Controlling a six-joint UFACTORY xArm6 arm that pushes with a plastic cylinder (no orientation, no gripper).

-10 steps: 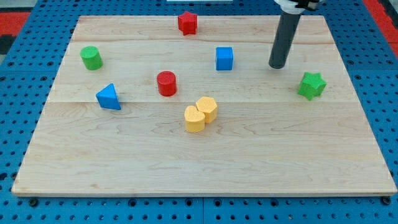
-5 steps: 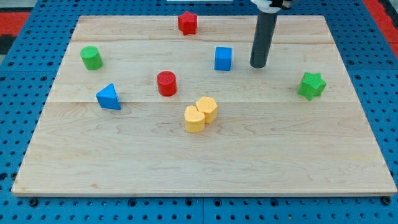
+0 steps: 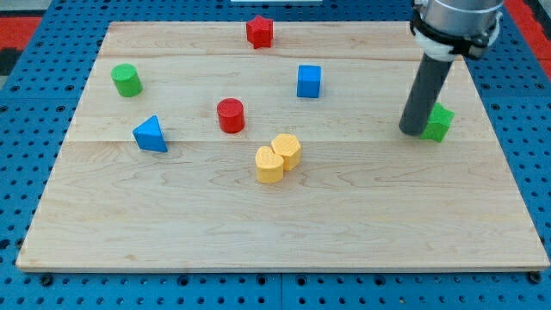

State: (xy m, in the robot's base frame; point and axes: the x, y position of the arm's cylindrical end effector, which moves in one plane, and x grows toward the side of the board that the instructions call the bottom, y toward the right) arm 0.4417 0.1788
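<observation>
My tip [image 3: 412, 131] rests on the wooden board [image 3: 284, 215] at the view's right, right against the left side of the green star [image 3: 438, 122], which the rod partly hides. The blue cube [image 3: 309, 81] lies well to the tip's upper left. Two yellow blocks, a heart [image 3: 269, 165] and a hexagon [image 3: 287, 150], touch each other near the board's middle. A red cylinder [image 3: 230, 114] stands left of them. Farther left are a blue triangle [image 3: 150, 134] and a green cylinder [image 3: 126, 80]. A red star [image 3: 259, 31] sits near the top edge.
Around the board runs a blue perforated base [image 3: 34, 172]. The board's right edge is a short way beyond the green star.
The rod first moved left toward the blue cube, then swung right and down to the green star's left side. The star appears slightly shifted to the right. The blue cube has shifted slightly to the left. Other blocks have not moved.
</observation>
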